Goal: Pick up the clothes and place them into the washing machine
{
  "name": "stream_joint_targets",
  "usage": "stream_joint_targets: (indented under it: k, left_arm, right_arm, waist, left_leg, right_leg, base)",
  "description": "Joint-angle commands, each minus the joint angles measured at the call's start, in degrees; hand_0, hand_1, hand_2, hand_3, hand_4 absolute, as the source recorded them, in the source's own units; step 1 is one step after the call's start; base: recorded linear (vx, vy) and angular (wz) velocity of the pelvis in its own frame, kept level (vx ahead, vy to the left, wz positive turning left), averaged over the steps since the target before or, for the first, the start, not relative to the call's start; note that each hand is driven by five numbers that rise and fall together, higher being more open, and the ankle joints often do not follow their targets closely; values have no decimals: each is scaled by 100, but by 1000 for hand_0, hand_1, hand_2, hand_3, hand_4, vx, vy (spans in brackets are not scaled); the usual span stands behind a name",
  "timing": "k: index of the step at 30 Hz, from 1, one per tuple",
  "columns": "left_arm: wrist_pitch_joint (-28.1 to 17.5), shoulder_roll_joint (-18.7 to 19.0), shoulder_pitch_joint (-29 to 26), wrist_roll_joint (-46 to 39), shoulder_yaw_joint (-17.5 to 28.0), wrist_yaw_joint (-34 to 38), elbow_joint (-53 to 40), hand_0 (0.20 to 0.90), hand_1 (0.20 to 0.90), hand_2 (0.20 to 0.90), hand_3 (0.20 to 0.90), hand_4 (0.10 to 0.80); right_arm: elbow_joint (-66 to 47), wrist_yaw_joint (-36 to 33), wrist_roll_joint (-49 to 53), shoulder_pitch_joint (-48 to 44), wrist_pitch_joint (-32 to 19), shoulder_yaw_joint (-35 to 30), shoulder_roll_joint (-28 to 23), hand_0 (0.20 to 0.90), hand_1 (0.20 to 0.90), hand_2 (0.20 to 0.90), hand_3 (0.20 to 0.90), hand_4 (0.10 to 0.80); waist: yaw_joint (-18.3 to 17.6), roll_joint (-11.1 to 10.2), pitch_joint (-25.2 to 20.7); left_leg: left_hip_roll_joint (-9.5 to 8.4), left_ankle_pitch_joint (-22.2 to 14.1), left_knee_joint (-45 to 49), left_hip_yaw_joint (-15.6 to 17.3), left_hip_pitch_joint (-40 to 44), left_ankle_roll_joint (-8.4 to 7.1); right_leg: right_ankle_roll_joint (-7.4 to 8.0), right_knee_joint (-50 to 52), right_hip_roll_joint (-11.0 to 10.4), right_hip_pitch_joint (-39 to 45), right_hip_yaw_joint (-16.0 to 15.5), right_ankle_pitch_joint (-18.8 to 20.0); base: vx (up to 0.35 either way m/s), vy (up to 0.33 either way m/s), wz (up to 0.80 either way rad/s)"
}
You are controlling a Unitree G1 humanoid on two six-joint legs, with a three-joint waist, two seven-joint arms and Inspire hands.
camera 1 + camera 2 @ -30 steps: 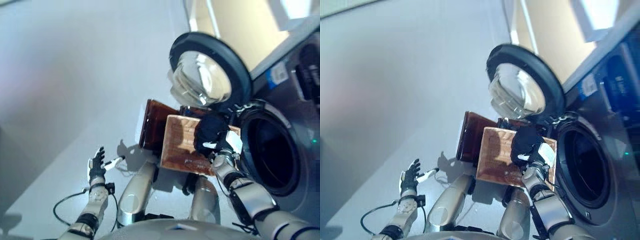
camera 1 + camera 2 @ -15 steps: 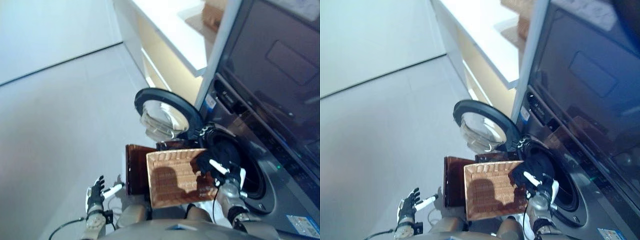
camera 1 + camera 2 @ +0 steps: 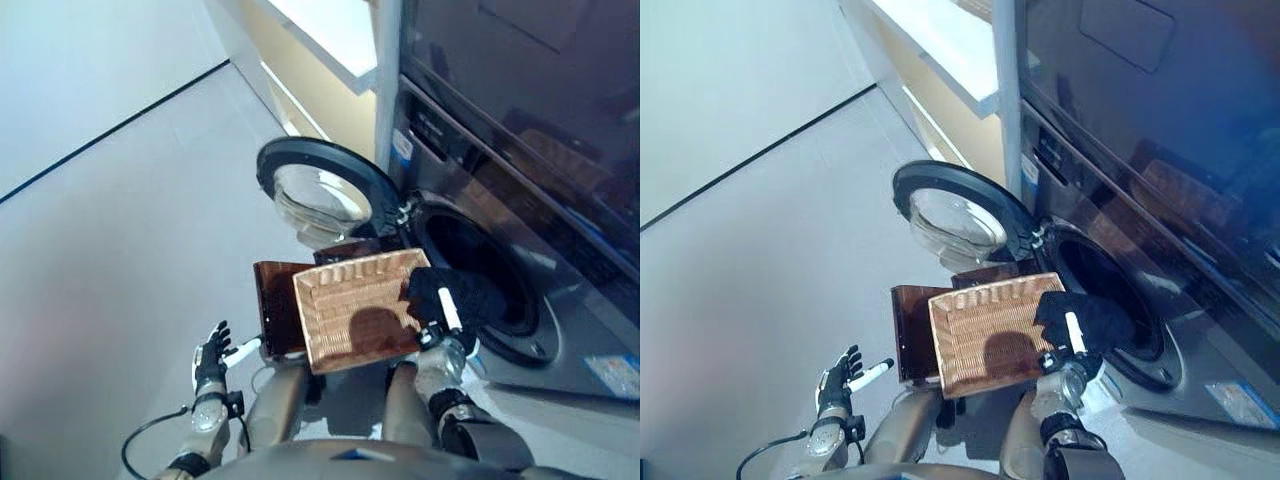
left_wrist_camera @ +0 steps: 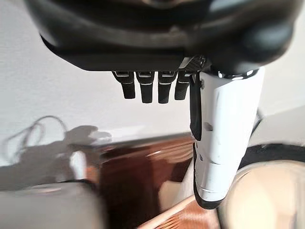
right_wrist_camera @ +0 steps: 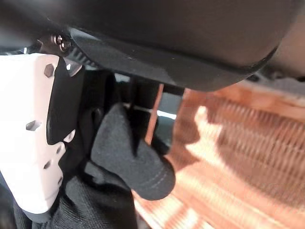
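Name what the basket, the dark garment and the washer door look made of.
Basket: woven wicker or rattan, judging by its ribbed tan weave. Dark garment in the right hand: soft black fabric with a stitched hem. Washer door: clear glass or plastic bowl in a dark glossy ring.

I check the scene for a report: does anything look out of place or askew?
Not really: the woven basket stands about level in front of the open washing machine. The right hand holds dark cloth beside it.

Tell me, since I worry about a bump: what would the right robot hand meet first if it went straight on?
Probably the washer's open drum; the right robot hand holds dark clothes just short of it, beside the basket. Depth is unclear.
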Motion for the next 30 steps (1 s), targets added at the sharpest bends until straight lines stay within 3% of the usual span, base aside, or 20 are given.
stream_joint_targets:
  k: [1, 9, 24, 26, 27, 28, 30]
  left_arm:
    - [-365, 216, -18, -106, 40, 91, -451, 900, 900, 900, 900, 800]
    - [-365, 247, 61, -111, -13, 86, -412, 900, 900, 900, 900, 800]
    - [-397, 255, 100, -116, 27, 94, -275, 900, 900, 900, 900, 800]
    - [-453, 322, 220, -115, 64, 61, -464, 900, 900, 900, 900, 800]
    - [-449, 318, 213, -116, 55, 63, -471, 900, 900, 900, 900, 800]
    - [-520, 423, 324, -144, 64, -7, -664, 900, 900, 900, 900, 800]
    - [-529, 505, 344, -136, 18, -60, -736, 900, 900, 900, 900, 800]
  right_arm:
    - [-679, 27, 274, -493, -890, -239, 35, 200, 200, 200, 200, 300]
    - [-449, 43, 464, -812, -942, -269, 41, 200, 200, 200, 200, 300]
    - [-29, 86, 391, -1108, -782, -375, -303, 200, 200, 200, 200, 300]
    - [-55, -116, 169, -1492, -789, -666, -795, 200, 200, 200, 200, 300]
    - [-49, -132, 152, -1509, -782, -678, -810, 200, 200, 200, 200, 300]
    - [-219, -424, -180, -1985, -872, -879, -1493, 200, 200, 200, 200, 300]
    - [-261, -646, -350, -2405, -897, -946, -2116, 200, 200, 200, 200, 300]
  waist:
    - [-9, -122, -4]
    - [54, -62, 3]
    - [168, 140, -4]
    - [234, 248, -12]
    - [242, 257, -11]
    - [316, 371, -8]
    - [401, 463, -45]
  left_leg:
    - [-130, -131, 196, 92, -256, 36]
    - [-169, -186, 169, 135, -237, 53]
    - [-288, 31, -233, 137, -248, -14]
    - [-343, 121, -381, 120, -267, -38]
    - [-344, 128, -389, 117, -270, -38]
    - [-405, 231, -509, 113, -326, -63]
    - [-440, 318, -632, 79, -353, -76]
  right_leg:
    - [-112, -619, 94, 34, 34, 620]
    - [-127, -561, 66, -29, 118, 605]
    - [-105, -755, -53, -49, 85, 664]
    - [-84, -812, -106, -89, 64, 697]
    - [-83, -817, -107, -92, 61, 702]
    - [-68, -891, -151, -139, 44, 746]
    - [-54, -928, -207, -191, -12, 768]
  base:
    - [9, 12, -10]
    - [16, 31, 2]
    - [2, 5, 1]
    - [-14, 8, 2]
    - [-67, 30, 8]
    - [-66, 31, 15]
    - [-52, 26, 18]
